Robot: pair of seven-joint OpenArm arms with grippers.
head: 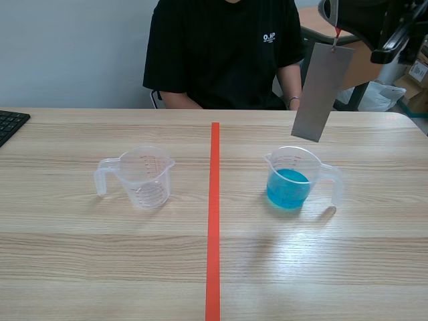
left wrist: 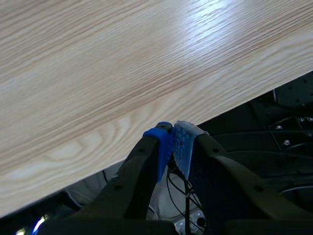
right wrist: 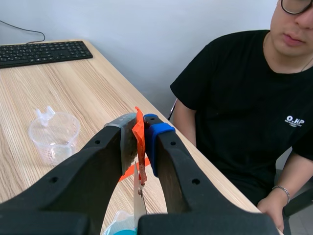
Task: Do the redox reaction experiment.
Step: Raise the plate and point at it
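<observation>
Scene view: right pincer (head: pixel 340 21) is raised high at the far right, arm bent in above the bench (head: pixel 100 267). It is clenched on a small orange-red tab (head: pixel 336 33). From the tab hangs a metal strip (head: pixel 322 90): flat, matt grey, rectangular, slightly tilted. Its lower edge hangs in the air above and just behind the beaker of blue liquid (head: pixel 292 180), apart from it. That beaker is clear plastic with a spout, handle to the right, and stands right of the orange-red tape line (head: pixel 214 221). Left of the line stands a second clear beaker (head: pixel 140 175) with a printed scale, handle to the left. The bench top is pale wood grain. A keyboard (head: pixel 10 124) corner shows at the far left. A person (head: pixel 224 53) in a black T-shirt sits across.

Left wrist view: left pincer (left wrist: pixel 172 142) is clenched on nothing, its blue dotted pads pressed together. It sits low, just off the bench edge, with dark cables (left wrist: pixel 178 196) beneath it.

Right wrist view: the tab is nipped between one grey pad and one blue pad. The strip's top dangles from it under the fingers. The rim of the blue beaker shows directly below. The second beaker stands ahead, the keyboard beyond it.
</observation>
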